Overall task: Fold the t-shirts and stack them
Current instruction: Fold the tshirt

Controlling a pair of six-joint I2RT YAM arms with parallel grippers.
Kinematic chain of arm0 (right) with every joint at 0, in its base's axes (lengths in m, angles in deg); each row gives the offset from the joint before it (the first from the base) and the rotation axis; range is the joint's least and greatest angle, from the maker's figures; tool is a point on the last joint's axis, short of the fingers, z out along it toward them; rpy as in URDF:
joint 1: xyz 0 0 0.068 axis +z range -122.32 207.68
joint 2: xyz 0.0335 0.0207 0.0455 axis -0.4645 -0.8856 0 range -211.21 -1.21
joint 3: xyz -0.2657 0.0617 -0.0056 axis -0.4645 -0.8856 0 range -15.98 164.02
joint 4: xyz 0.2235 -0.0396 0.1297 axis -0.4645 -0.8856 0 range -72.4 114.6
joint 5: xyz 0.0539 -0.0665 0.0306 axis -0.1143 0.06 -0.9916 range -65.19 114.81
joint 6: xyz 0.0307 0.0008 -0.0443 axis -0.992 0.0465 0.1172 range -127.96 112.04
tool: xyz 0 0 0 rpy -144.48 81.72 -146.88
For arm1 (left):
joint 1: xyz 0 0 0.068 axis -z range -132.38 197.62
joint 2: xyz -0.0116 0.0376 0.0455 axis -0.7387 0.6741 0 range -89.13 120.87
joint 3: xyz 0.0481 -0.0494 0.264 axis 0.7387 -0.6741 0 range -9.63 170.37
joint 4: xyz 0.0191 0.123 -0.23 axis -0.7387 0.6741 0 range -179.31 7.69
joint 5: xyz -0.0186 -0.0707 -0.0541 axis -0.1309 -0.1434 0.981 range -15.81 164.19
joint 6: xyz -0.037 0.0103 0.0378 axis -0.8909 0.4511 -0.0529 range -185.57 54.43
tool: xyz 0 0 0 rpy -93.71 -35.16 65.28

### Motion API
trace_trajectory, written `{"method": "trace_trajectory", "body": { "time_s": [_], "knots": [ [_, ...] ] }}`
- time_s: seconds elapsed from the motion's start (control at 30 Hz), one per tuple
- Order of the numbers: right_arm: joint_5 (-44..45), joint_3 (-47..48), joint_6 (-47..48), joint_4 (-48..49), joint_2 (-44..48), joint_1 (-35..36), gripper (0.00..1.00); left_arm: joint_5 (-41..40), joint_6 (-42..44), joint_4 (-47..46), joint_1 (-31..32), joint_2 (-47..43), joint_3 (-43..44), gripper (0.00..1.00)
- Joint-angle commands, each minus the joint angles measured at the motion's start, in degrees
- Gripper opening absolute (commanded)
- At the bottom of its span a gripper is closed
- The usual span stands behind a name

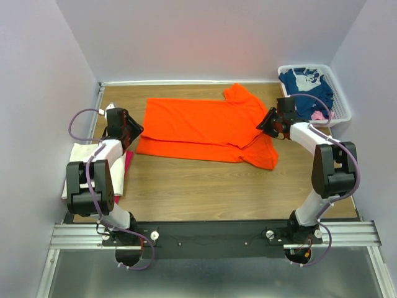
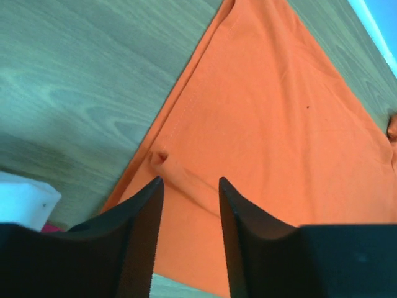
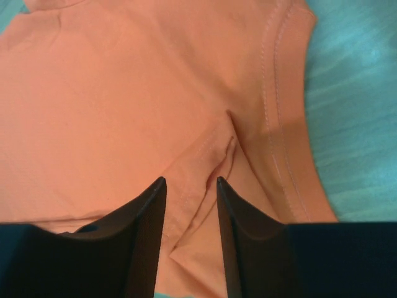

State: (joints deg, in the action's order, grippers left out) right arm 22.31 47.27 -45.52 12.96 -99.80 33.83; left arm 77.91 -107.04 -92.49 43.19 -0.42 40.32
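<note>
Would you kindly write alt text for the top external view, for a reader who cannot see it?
An orange t-shirt lies spread across a wooden table, the left gripper at its left end, the right gripper at its right. A white basket far right holds a navy t-shirt; a cream t-shirt lies at the left edge.
</note>
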Motion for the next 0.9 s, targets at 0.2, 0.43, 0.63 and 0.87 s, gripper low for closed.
{"method": "trace_trajectory", "body": {
  "time_s": [0.2, 0.43, 0.63, 0.87],
  "knots": [
    [-3.30, -0.48, 2.32, 0.74, 3.91, 1.75, 0.54, -0.82, 0.25, 1.95, 9.43, -1.52, -4.07, 0.32],
    [-1.11, -6.02, 2.93, 0.57, 7.35, 7.02, 0.52, -2.23, -1.59, 1.42, 14.00, 3.66, -1.62, 0.22],
    [1.27, -7.87, 2.84, 0.30, 8.67, 12.83, 0.50, -2.23, -2.91, 0.98, 14.71, 7.71, 1.02, 0.19],
    [2.24, -7.70, 3.46, 0.13, 7.71, 15.29, 0.49, -2.76, -2.91, 1.07, 14.71, 12.45, 5.67, 0.19]
  ]
}}
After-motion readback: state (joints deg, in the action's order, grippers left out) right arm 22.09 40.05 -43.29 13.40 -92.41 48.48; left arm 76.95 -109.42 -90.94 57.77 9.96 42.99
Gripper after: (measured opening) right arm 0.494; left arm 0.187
